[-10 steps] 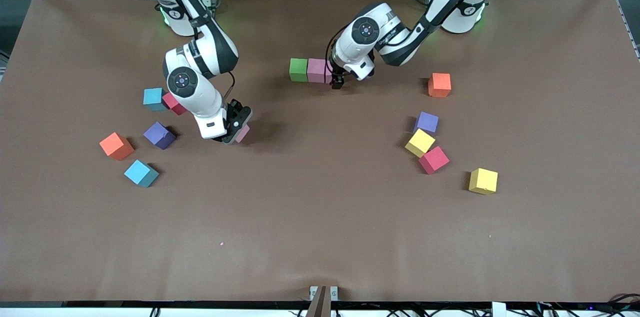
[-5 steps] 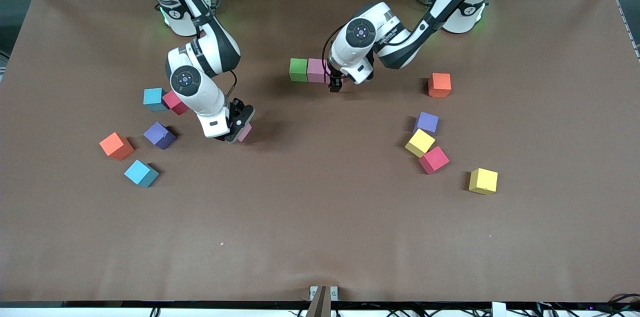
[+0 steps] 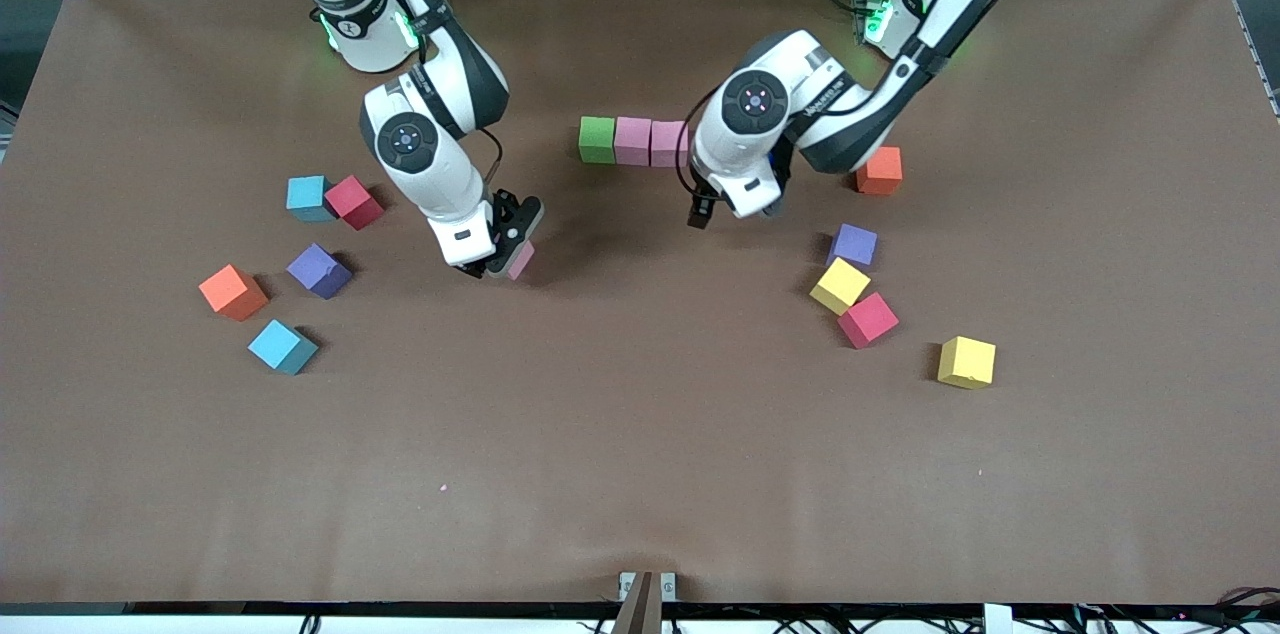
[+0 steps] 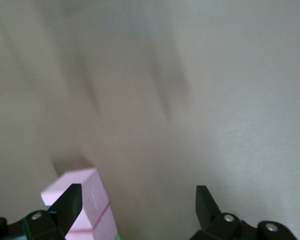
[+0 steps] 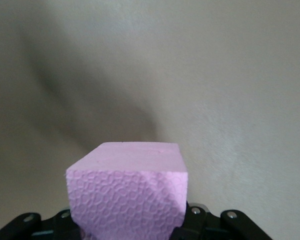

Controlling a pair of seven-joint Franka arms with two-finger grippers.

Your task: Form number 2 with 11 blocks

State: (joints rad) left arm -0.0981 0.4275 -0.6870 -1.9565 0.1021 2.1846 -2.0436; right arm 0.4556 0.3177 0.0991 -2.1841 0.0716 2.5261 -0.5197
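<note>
The number 2 stands as one row of three touching blocks: green, pink and pink. My left gripper hangs open and empty over bare table beside that row. In the left wrist view the end pink block shows by one finger, not between the two. My right gripper is shut on another pink block over bare table, toward the right arm's end from the row. That pink block shows low in the middle of the right wrist view, with a finger on either side.
Loose blocks toward the right arm's end: light blue, red, purple, orange, light blue. Toward the left arm's end: orange, purple, yellow, red, yellow.
The left gripper has drawn away from the row, uncovering the second pink block at its end. The right gripper has carried its pink block toward the middle of the table.
</note>
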